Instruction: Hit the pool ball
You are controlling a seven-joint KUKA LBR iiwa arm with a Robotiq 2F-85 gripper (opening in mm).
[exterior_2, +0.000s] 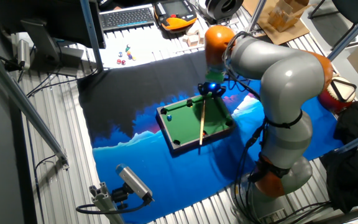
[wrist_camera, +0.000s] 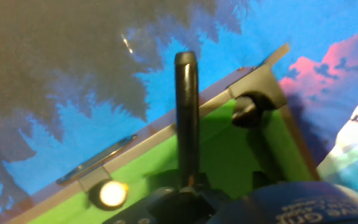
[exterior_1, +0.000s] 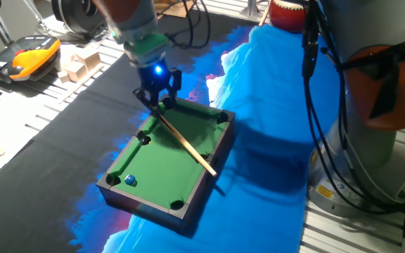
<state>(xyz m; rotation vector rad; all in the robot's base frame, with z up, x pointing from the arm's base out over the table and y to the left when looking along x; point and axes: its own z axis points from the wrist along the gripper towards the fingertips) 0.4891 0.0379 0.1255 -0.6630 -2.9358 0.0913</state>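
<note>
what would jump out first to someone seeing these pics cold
Likely the small green pool table in the middle of a bright blue patterned cloth. Next, the gripper, lit by a blue glow at the table's far end, near a wooden cue stick that slants across the felt. The tiny blue pool ball sits alone by a corner pocket at the opposite end.

The arm (exterior_2: 284, 81) is built of rounded silver-grey segments joined by orange bands. Black cables (exterior_1: 315, 63) trail along it. Near the black gripper (exterior_1: 157, 98), a green collar sits above a glowing blue light.
</note>
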